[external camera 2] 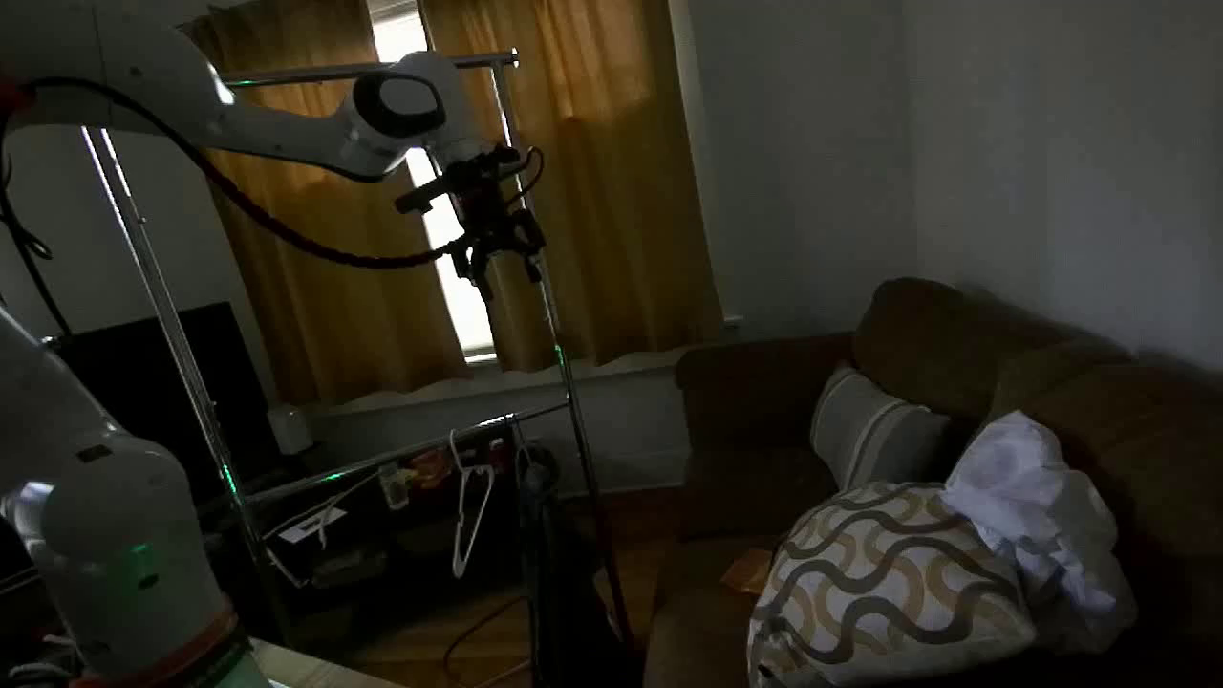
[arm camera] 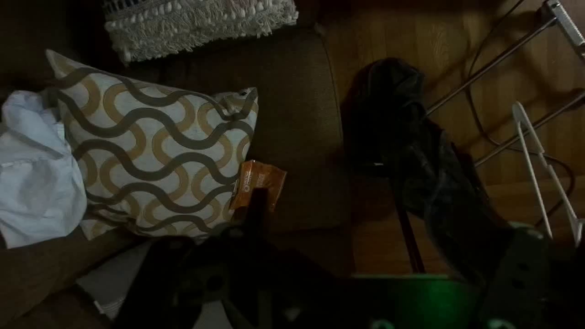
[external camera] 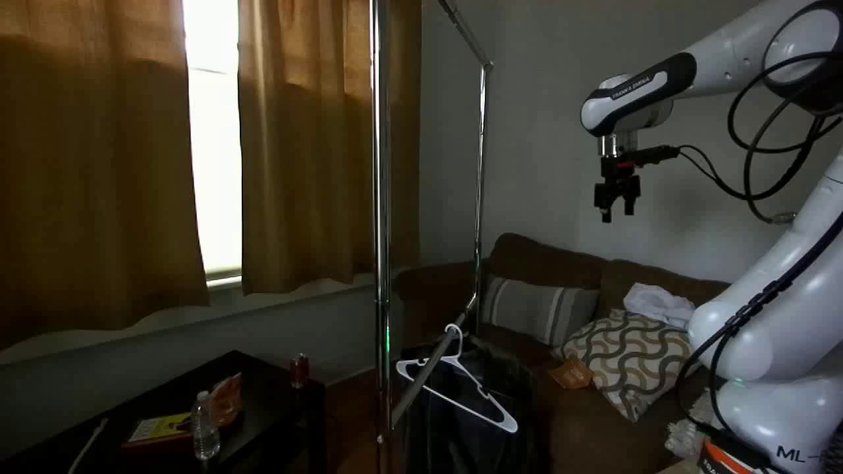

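Note:
My gripper [external camera: 618,212] hangs high in the air, pointing down, its fingers apart with nothing between them; it looks open in both exterior views. Below it on the brown sofa lie a wavy-patterned pillow [arm camera: 155,155], a crumpled white cloth [arm camera: 36,169] and an orange packet [arm camera: 267,176] against the pillow's edge. In the wrist view one dark finger [arm camera: 257,208] overlaps the packet only by line of sight. A white hanger [external camera 2: 461,545] hooks over the lower bar of a metal rack, beside a dark garment [external camera 2: 564,583]. The wrist view is very dark around the jaws.
The chrome rack's upright pole [external camera: 382,197] stands before the tan curtains [external camera: 296,145]. A black table [external camera: 263,368] bears a water bottle [external camera: 205,428], a red can [external camera: 299,370] and snack packets. A grey striped pillow [external camera: 537,309] leans on the sofa back. A fringed throw [arm camera: 201,27] lies on the sofa.

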